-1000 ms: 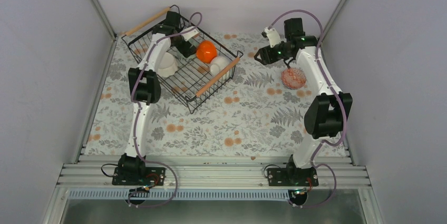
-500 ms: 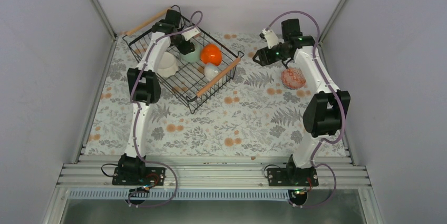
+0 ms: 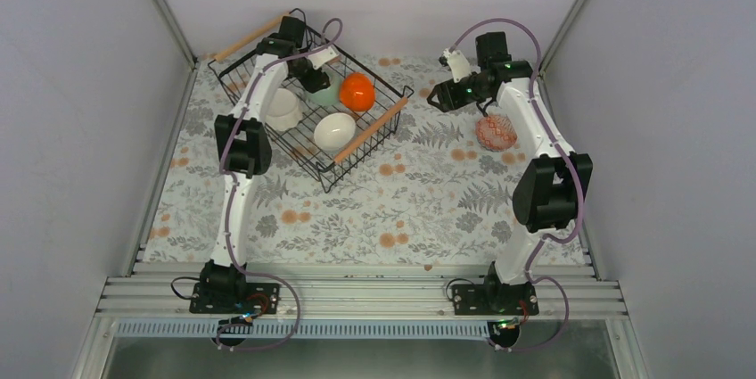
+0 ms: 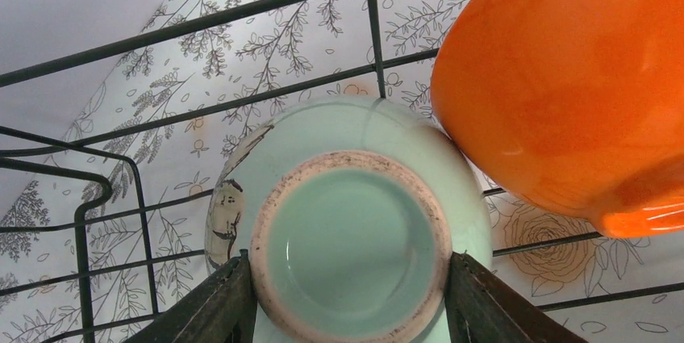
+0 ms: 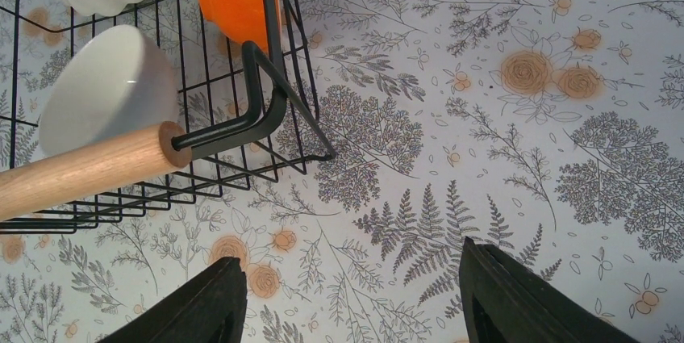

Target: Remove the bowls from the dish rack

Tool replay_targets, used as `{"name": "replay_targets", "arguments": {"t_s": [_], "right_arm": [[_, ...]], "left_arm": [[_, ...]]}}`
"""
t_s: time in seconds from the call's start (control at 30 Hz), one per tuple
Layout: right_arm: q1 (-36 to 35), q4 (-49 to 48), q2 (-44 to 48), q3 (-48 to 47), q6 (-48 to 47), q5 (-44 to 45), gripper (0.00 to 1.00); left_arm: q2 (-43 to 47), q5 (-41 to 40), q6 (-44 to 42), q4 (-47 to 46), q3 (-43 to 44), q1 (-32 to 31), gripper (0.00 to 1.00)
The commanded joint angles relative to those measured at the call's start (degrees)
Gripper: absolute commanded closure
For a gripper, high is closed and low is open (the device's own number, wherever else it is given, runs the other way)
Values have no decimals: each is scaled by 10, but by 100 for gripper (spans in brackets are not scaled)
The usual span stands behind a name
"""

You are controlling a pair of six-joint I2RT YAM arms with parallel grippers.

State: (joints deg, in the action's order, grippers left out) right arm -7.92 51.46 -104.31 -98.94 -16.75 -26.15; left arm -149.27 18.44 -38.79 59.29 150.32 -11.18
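Reading from the near side, the right gripper [image 5: 355, 303] hangs part open and empty over the table [image 3: 401, 210], just right of the rack [image 3: 308, 154]. Inside it the white bowl [image 3: 334, 129] lies nearest, with the scalloped bowl [image 3: 283, 107] beyond. Farther back, the left gripper [image 4: 347, 261] straddles the green bowl [image 4: 347, 129], whose foot faces the wrist and whose mouth faces away. Both fingers [image 4: 218, 311] lie against its foot ring, part spread. The orange bowl [image 4: 565, 85] touches its right side.
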Motion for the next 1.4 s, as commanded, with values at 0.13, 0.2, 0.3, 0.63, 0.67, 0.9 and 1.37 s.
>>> {"name": "replay_targets", "arguments": {"t_s": [0.13,0.2,0.3,0.63,0.67,0.9,1.37], "right_arm": [[-6,0,15,-9,-5,-5,36],[-6,2,16,-12,-4,-5,36],[-6,5,18,-20,-5,-13,36],[-11,16,18,-41,-13,-41,35],[-11,17,17,-42,-14,-41,35],[-16,19,15,-46,-15,-36,35],[-34,61,-40,-110,-34,-146,35]], "left_arm": [[40,39,4,43,-10,2,73],[48,39,8,43,-10,3,78],[59,41,10,43,-12,5,78],[90,25,25,26,-13,7,79],[94,20,28,22,-13,7,79],[114,-4,52,-11,-16,7,79],[145,-5,65,-21,-20,6,78]]}}
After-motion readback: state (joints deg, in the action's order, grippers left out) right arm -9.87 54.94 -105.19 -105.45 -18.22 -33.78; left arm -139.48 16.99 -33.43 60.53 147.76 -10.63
